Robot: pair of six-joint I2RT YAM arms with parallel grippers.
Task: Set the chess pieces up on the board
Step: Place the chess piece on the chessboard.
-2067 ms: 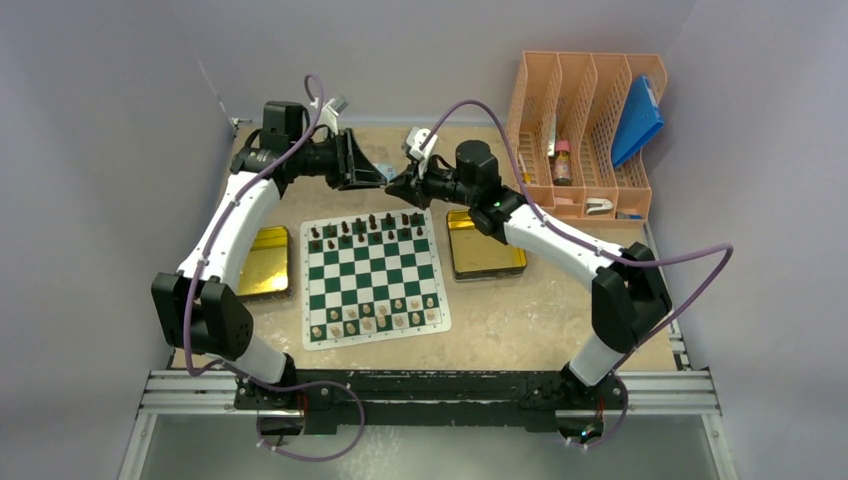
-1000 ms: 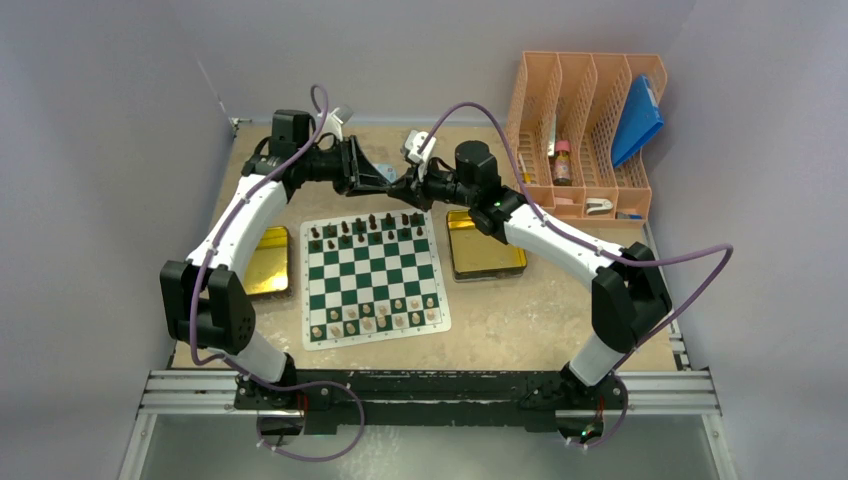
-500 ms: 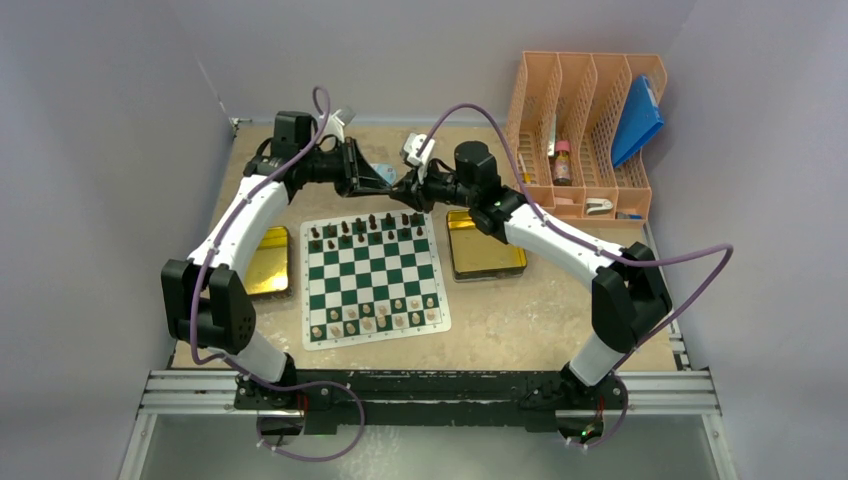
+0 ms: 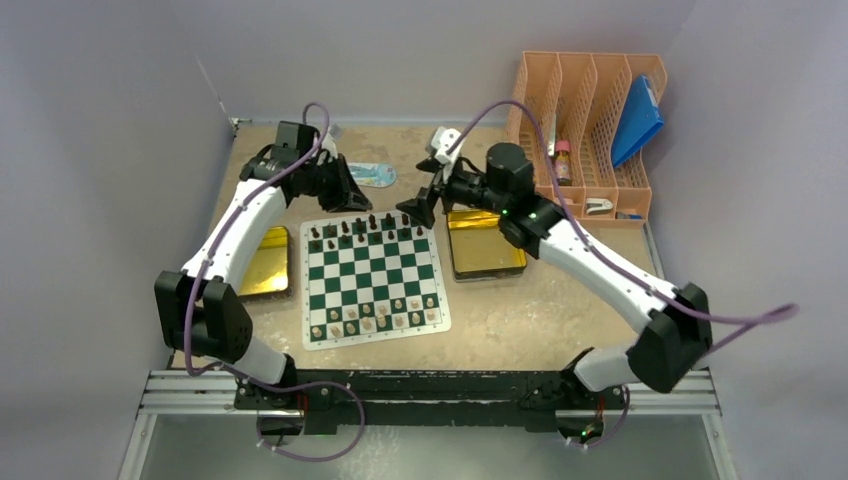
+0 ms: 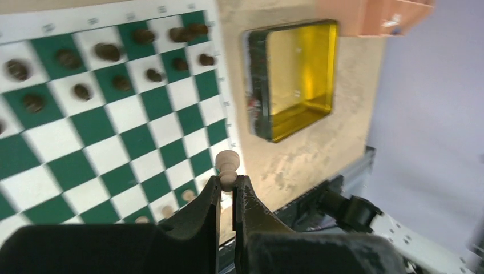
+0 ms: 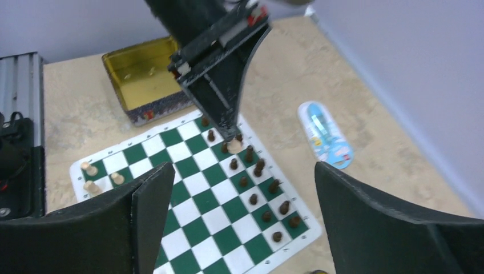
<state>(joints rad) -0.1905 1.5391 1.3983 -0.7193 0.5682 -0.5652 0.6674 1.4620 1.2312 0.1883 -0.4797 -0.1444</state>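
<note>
The green-and-white board (image 4: 372, 278) lies mid-table. Dark chess pieces (image 4: 368, 229) fill its far rows and cream ones (image 4: 375, 318) stand along the near rows. My left gripper (image 4: 356, 202) hovers over the board's far edge, shut on a cream pawn (image 5: 228, 166) that sticks out above its fingertips (image 5: 212, 191). In the right wrist view the same pawn (image 6: 234, 146) shows at the tip of the left gripper (image 6: 228, 132), above the dark pieces. My right gripper (image 4: 416, 209) hangs over the far right corner, apart from the left one. Its fingers (image 6: 149, 200) stand wide open with nothing between them.
Gold trays sit on both sides of the board, one at the left (image 4: 265, 260) and one at the right (image 4: 485, 243). A blue-and-white packet (image 4: 373, 175) lies behind the board. An orange desk organizer (image 4: 588, 130) stands at the back right.
The two grippers met tip to tip behind the board. The right gripper has since opened and drawn back to the right, leaving the cream pawn in the shut left gripper.
</note>
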